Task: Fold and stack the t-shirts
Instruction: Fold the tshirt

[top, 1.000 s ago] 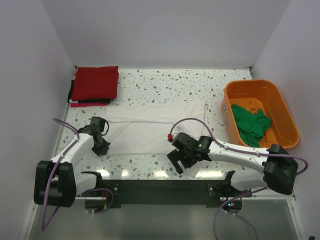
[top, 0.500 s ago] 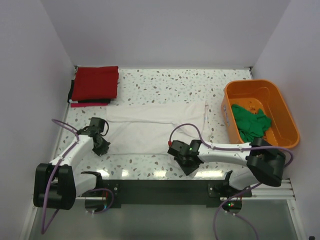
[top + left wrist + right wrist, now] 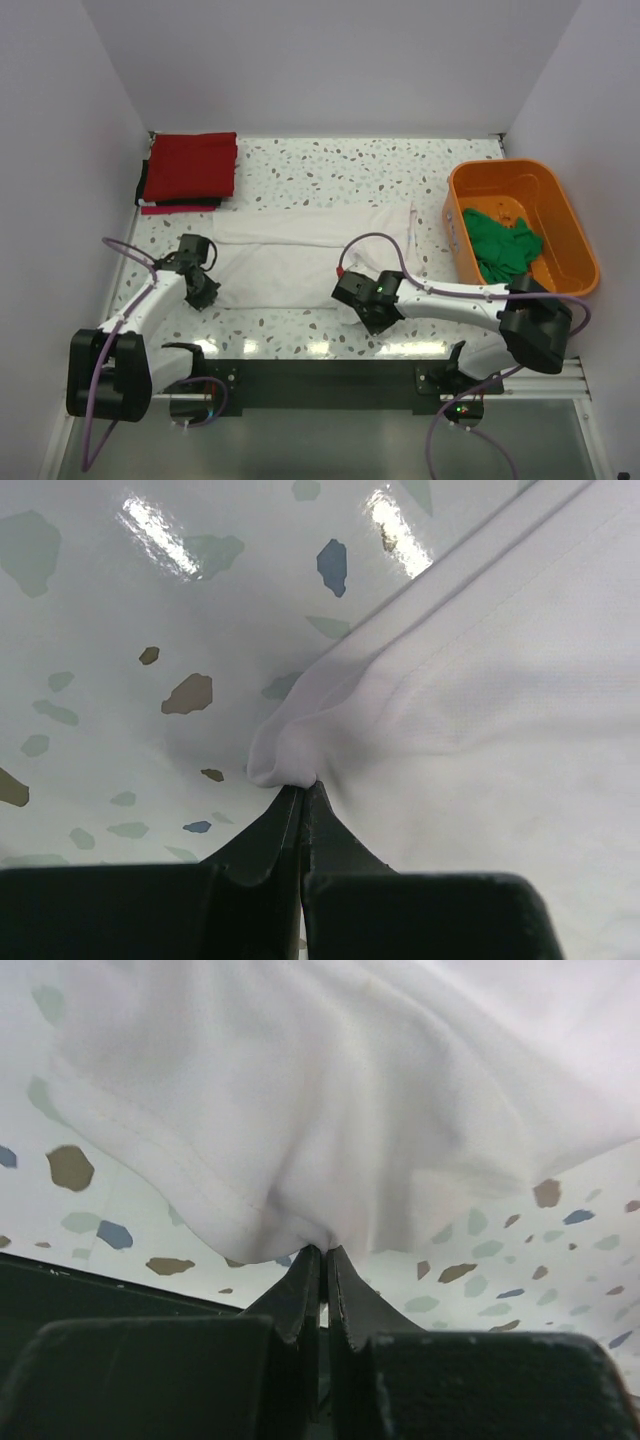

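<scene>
Since a second ago the right gripper [image 3: 322,1252] has edged in toward the white t-shirt [image 3: 290,255]; its jaws, spread wide back then, are now pinched together on the shirt's near hem. The cloth rises to a small peak where the tips meet, and the stitched edge sags away to the left in the right wrist view. The left gripper [image 3: 302,792] sits where it was, at the shirt's near left corner; its jaws are pressed close on a folded lip of the white fabric, which bunches just above the tips. Between the two grips the shirt lies spread flat across the middle of the speckled table [image 3: 330,160], its long side running left to right.

A red t-shirt [image 3: 190,165] rests folded in the far left corner, almost touching the white one; beneath it shows a thin dark layer [image 3: 141,188], perhaps another folded shirt, though it is too small to be sure. A bright green t-shirt [image 3: 505,248] lies crumpled inside the orange tub [image 3: 500,170] on the right side of the table; the tub stands near the white shirt's right end without touching it.
</scene>
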You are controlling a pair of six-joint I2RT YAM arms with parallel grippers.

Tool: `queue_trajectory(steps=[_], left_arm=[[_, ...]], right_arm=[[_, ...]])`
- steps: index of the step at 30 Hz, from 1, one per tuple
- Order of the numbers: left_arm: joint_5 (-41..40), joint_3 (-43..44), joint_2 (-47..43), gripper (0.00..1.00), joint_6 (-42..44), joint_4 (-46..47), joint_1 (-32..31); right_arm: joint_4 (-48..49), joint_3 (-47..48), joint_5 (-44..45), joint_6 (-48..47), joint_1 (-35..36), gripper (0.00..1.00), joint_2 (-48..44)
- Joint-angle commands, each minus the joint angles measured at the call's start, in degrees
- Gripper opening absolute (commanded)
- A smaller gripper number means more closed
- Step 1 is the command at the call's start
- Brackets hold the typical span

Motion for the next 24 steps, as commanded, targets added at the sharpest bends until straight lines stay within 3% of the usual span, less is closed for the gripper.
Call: queue_trajectory(steps=[1, 11, 24], left_arm=[[-0.1, 2.5, -1.68, 0.0, -0.34, 2.13, 0.45], [-0.46, 7.16, -0.19, 0.0, -0.78, 2.65, 0.45], [-0.54, 17.08, 9.47, 0.0, 0.8, 5.2, 0.62]], right_arm=[[-1.99, 4.6, 5.4, -2.19, -1.76, 0.0, -1.6], [-3.05, 13.12, 6.37, -10.19, -12.03, 0.0, -0.9], [0.82, 21.83, 7.6, -16.87, -21.45, 0.0, 4.55]])
